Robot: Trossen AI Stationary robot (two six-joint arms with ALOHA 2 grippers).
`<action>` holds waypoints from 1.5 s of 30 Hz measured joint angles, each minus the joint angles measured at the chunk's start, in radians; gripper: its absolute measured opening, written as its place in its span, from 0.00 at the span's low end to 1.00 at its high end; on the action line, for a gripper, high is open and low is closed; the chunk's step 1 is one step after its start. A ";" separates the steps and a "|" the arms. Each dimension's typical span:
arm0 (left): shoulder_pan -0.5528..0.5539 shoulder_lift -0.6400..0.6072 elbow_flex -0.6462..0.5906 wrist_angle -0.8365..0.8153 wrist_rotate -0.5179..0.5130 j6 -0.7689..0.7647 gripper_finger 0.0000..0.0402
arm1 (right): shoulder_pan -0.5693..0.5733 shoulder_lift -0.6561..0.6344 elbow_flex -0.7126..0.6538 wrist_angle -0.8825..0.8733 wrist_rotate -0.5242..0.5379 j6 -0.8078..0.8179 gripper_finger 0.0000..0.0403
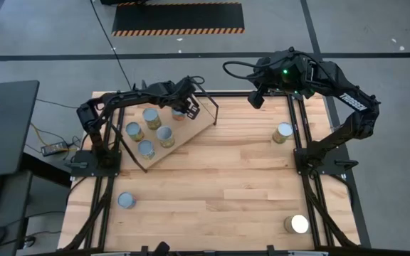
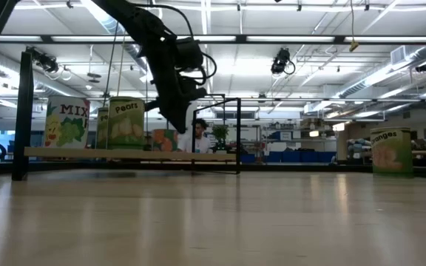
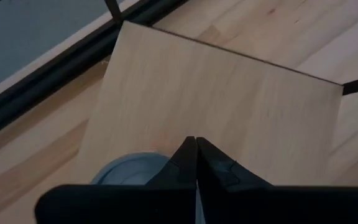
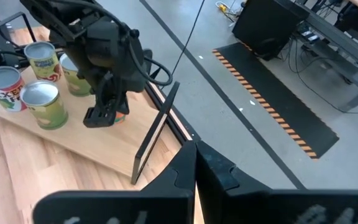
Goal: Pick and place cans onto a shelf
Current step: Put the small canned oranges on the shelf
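The shelf [image 1: 191, 131], a light-wood board on black wire legs, stands at the table's far left. Several cans stand upright on it [image 1: 151, 116], also seen in the right wrist view [image 4: 42, 102]. My left gripper [image 1: 188, 109] is shut low over the board's far end, close beside one more can [image 4: 122, 116]. That can's bluish top [image 3: 126, 171] shows just behind the fingers. My right gripper [image 4: 196, 146] is shut and empty, held high over the table's far edge [image 1: 256, 97]. My left gripper's shut fingers [image 4: 98, 117] point down at the board right beside the can with the orange label [image 4: 122, 116]. Whether they touch the can or the board cannot be told.
Three cans stand on the tabletop: near left [image 1: 126, 200], right of middle [image 1: 283, 132] and near right [image 1: 299, 225]. The shelf's black wire frame [image 1: 212, 107] rises at its far end. The shelf's right end [image 3: 229, 106] is bare.
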 joint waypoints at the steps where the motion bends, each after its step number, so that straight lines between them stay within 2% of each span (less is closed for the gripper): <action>1: -0.005 0.000 0.000 -0.008 0.000 0.000 0.02 | 0.000 0.000 0.000 0.000 -0.005 0.006 0.03; 7: -0.031 -0.022 -0.002 -0.061 0.007 -0.001 0.02 | 0.000 0.000 0.000 0.000 -0.041 0.017 0.03; 12: -0.031 -0.038 -0.001 -0.215 0.028 0.012 0.02 | 0.000 0.000 0.000 0.000 -0.043 0.017 0.03; 17: -0.030 -0.059 -0.002 -0.303 0.049 0.038 0.02 | 0.000 0.000 0.000 0.000 -0.042 0.016 0.03; 22: -0.029 -0.108 -0.001 -0.288 0.071 0.038 0.02 | -0.001 0.000 0.000 0.001 -0.042 0.014 0.03; 28: 0.014 -0.124 -0.001 -0.327 -0.075 0.020 0.02 | -0.001 0.000 0.000 0.001 -0.042 0.013 0.03; 30: 0.029 -0.118 -0.001 -0.326 -0.092 0.009 0.02 | -0.001 0.000 0.000 0.001 -0.042 0.013 0.03; 35: 0.056 -0.088 -0.001 -0.344 -0.091 -0.051 0.02 | -0.001 0.000 0.000 0.001 -0.042 0.015 0.03; 45: 0.062 -0.037 -0.002 -0.303 -0.078 -0.061 0.02 | 0.000 0.000 0.000 0.001 -0.044 0.016 0.03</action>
